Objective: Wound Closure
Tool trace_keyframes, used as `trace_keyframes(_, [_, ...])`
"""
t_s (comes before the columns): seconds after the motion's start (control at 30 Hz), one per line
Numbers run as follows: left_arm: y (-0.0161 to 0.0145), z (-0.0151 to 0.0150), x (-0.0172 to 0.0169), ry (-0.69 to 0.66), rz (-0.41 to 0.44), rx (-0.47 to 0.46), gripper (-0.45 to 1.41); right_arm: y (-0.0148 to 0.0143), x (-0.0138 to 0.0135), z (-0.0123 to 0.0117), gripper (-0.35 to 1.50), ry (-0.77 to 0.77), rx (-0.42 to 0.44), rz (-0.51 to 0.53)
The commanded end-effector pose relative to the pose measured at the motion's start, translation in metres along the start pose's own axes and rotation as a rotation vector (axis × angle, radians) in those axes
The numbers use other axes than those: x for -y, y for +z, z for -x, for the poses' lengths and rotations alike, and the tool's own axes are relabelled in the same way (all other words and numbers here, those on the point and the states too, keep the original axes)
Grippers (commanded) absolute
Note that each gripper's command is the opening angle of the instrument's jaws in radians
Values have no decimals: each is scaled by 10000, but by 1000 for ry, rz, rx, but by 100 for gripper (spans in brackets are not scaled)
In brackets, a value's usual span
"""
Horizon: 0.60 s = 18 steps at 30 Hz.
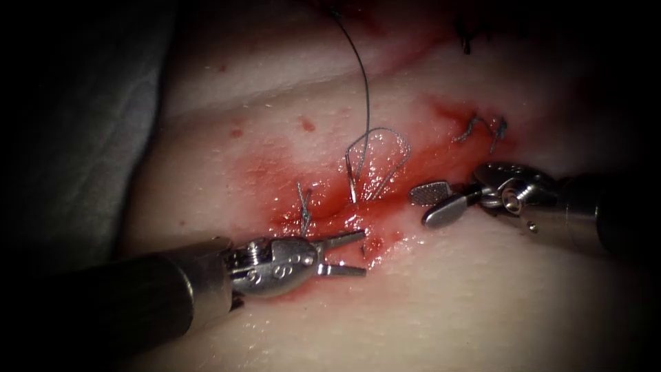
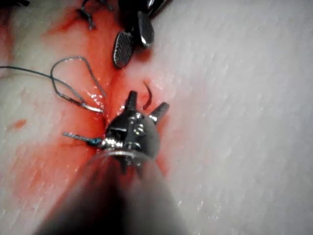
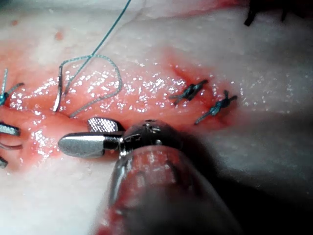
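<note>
Your left hand (image 1: 362, 253) sits at the near end of the cut (image 1: 385, 189), spread wide and holding nothing. Your right hand (image 1: 420, 207) lies just beside the cut further along, also spread and empty; its two pads point toward the cut without touching the thread (image 1: 377, 141). The needle (image 1: 352, 180) is in the tissue (image 1: 482, 303): its shiny tail stands out of the flesh on the far edge of the cut. In the left wrist view a thin dark curved tip (image 2: 146, 98) rises out of the near edge, right between your left hand's spread pads and gripped by neither. From the tail the thread makes a loose loop lying on the wet surface over the cut, then runs away up across the tissue. Two tied stitches (image 1: 483, 129) cross the cut beyond your right hand, and a short cut end (image 1: 303, 205) stands up near your left hand. Red fluid (image 1: 275, 172) pools along the cut and stains both edges.
</note>
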Motion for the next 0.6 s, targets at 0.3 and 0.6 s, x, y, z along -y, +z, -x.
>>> trace_keyframes(0.3, [16,9,-1,-87,-67,-116,-45,-7,3,-15,2,-367,-146,155])
trace_keyframes(0.6, [9,-13,-15,-411,110,-258,-45,-14,24,-41,115,-622,-97,198])
